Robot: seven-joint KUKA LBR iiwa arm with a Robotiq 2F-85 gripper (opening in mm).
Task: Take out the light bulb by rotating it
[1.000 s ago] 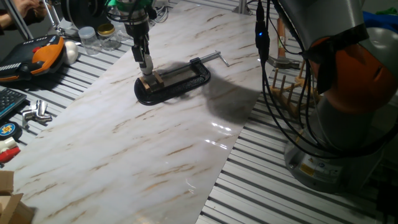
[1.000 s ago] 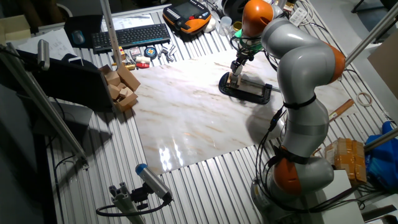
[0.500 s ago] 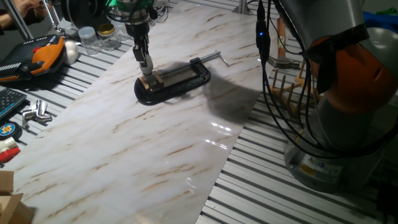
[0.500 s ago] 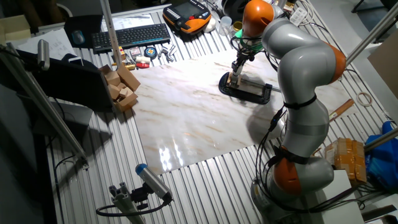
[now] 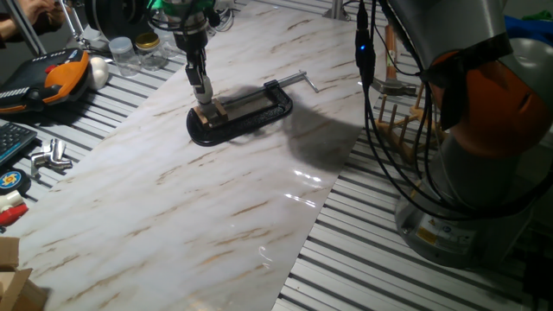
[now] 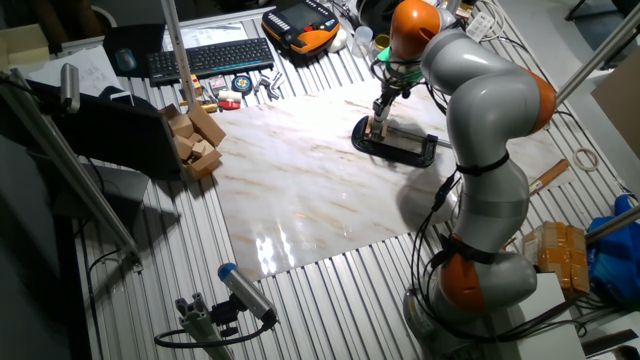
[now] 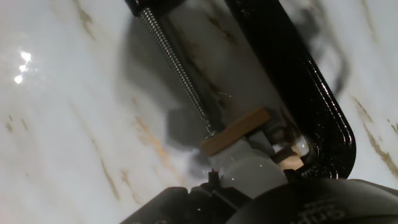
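Light bulb (image 7: pixel 247 169) first: no visible shift against half a second and a second ago. Same spot, same tilt in both fixed views, with the gripper (image 5: pixel 202 92) parked at the same place over the clamp's (image 5: pixel 251 111) closed end. Means, most likely, a pause in the turning or a twist too slight to register; no sign yet of the bulb lifting free, so probably still seated and unscrewing not finished.

Seen from the hand view as a pale, frosted, rounded shape, blurred from closeness, tucked inside the black clamp's bend just below a thin wooden block (image 7: pixel 235 132) at the screw's tip. Metal base not discernible. Resting above the marble slab (image 5: pixel 216 207).

Fingers down at the bulb and narrow-set. Cannot tell whether actually pinching it, or merely alongside.
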